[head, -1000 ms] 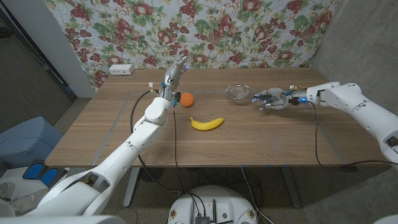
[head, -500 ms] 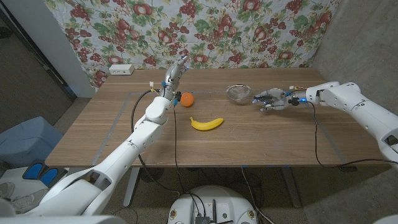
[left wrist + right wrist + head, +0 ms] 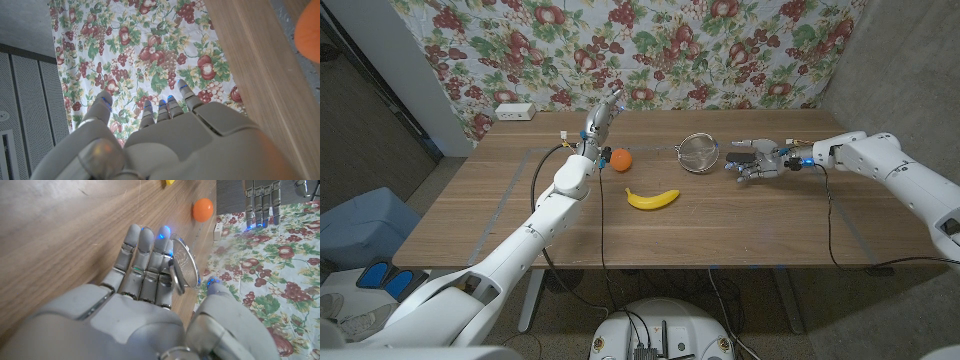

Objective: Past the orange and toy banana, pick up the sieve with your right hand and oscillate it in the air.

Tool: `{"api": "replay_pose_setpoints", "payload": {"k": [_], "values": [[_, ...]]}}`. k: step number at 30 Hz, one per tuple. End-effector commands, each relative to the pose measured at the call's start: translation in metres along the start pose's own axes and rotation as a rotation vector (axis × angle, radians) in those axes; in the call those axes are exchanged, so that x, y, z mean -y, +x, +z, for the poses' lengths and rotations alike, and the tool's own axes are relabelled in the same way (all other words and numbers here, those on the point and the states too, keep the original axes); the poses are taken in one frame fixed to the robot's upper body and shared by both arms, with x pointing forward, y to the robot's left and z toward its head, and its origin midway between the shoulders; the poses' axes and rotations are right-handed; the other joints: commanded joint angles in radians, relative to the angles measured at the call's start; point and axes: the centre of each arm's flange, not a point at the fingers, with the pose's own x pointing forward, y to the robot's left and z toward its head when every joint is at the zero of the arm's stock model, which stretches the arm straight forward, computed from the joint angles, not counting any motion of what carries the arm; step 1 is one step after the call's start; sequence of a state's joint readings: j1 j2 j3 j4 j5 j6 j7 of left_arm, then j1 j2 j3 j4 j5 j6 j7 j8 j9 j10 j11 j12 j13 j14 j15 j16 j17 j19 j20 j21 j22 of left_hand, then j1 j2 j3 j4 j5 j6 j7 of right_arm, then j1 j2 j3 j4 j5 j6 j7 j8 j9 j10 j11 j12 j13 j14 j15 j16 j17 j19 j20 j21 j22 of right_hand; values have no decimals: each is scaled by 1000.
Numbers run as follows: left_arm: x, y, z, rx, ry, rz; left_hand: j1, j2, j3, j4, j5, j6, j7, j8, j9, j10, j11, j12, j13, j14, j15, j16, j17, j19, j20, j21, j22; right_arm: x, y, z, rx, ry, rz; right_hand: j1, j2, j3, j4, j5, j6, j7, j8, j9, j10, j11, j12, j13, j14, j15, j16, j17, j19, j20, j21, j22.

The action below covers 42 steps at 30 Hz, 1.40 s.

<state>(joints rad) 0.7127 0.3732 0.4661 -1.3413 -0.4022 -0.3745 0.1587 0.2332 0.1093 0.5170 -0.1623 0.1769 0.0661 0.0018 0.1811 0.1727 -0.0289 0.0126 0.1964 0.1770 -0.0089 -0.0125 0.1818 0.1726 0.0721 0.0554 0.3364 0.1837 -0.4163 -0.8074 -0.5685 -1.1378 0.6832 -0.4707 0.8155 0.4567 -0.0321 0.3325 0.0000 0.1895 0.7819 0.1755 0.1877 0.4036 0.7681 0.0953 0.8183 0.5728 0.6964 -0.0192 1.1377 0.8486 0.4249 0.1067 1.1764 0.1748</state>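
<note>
The round metal-mesh sieve (image 3: 698,153) is tipped toward me just above the table's far middle. My right hand (image 3: 752,163) holds its short handle from the right. In the right wrist view the sieve (image 3: 184,266) sits between that hand's thumb and its fingers (image 3: 145,260). The orange (image 3: 620,159) lies left of the sieve, and the yellow toy banana (image 3: 652,198) lies nearer to me. My left hand (image 3: 605,110) is raised beside the orange with its fingers (image 3: 165,107) straight and apart, holding nothing.
A white power strip (image 3: 514,112) lies at the wooden table's (image 3: 500,215) far left edge. A flowered cloth (image 3: 650,50) hangs behind the table. Cables run across the table along both arms. The orange (image 3: 203,209) and my left hand (image 3: 260,200) appear in the right wrist view.
The sieve, which was held with its bowl down above the table, has tipped toward me and come a little to the left in my right hand. My left arm has not moved.
</note>
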Motion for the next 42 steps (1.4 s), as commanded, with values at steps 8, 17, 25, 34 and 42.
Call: {"api": "replay_pose_setpoints", "payload": {"k": [8, 17, 25, 34, 42], "values": [[-2, -3, 2, 5, -2, -10, -9, 0, 10, -2, -3, 2, -7, -1, 1, -4, -5, -3, 2, -2, -3, 1, 0, 8, 1, -4, 3, -7, -13, -6, 100, 1, -88, -31, -10, -29, -64, 8, -367, -29, 3, -85, -467, 8, -304, -79, -472, 94, -384, -210, -259, 34, -145, 7], [-2, -5, 4, 11, 0, -17, -10, 0, 11, -2, -3, 2, -8, -1, 1, -3, -7, -2, 2, -1, -4, 1, 0, 10, 2, -5, 3, -11, -17, -11, 177, 10, -102, -1, 20, -40, -118, 4, -576, -73, 0, -169, -673, 13, -461, -150, -763, 99, -606, -329, -426, -19, -279, -4], [-4, -8, 6, 12, 1, -17, -10, -1, 11, -2, -3, 2, -9, -1, 1, -2, -6, -2, 2, 0, -5, 1, 0, 10, 2, -7, 3, -16, -20, -13, 293, -2, -142, 21, 34, -38, -137, 2, -617, -121, 4, -194, -719, -14, -511, -195, -844, 61, -694, -397, -486, -54, -354, -9], [-8, -11, 7, 17, 6, -15, -11, -1, 12, -2, -3, 2, -11, -1, 1, -3, -6, -2, 2, 0, -4, 1, 0, 12, 2, -8, 3, -24, -25, -19, 480, -7, -222, 25, 38, -42, -141, -1, -620, -154, 8, -204, -742, -39, -542, -227, -874, 39, -743, -445, -527, -59, -407, -10], [-13, -12, 7, 18, 2, -19, -11, -1, 13, -2, -3, -1, -12, -2, 1, -5, -5, -3, 2, -2, -6, 0, 0, 14, 2, -9, 3, -31, -25, -23, 646, 2, -270, 11, 33, -52, -137, -5, -599, -170, 14, -208, -734, -50, -550, -247, -850, 34, -754, -473, -488, -75, -415, -10]]}}
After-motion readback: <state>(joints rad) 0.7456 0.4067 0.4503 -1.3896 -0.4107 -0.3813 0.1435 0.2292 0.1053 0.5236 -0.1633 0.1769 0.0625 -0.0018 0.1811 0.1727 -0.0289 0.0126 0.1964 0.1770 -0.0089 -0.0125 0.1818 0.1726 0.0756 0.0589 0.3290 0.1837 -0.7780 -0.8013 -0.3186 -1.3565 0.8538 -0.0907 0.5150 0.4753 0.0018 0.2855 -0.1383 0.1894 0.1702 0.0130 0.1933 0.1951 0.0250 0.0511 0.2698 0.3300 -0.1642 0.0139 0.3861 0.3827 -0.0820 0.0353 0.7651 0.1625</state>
